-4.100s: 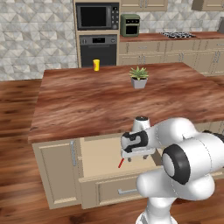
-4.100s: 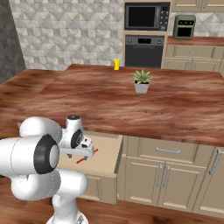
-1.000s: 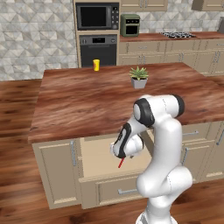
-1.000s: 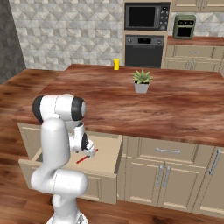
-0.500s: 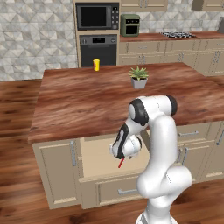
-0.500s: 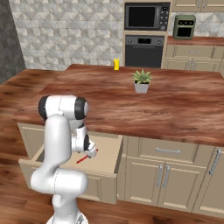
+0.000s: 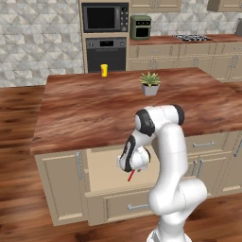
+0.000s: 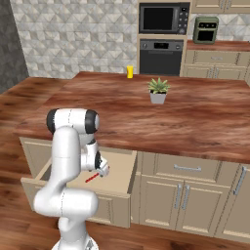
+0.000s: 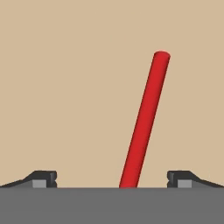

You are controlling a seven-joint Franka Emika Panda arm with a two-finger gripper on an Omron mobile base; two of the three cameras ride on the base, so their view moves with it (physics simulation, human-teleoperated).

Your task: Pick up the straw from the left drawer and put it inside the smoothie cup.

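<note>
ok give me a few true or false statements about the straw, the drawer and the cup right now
1. The straw lies on the floor of the open left drawer. True.
2. The jaws are shut on the straw. False: the gripper is open, its fingertips apart with the straw between them, ungripped.
3. The smoothie cup stands on the far side of the counter. True.
4. The straw already stands in the smoothie cup. False: it is in the drawer.
5. The potted plant sits inside the drawer. False: it stands on the counter.
</note>
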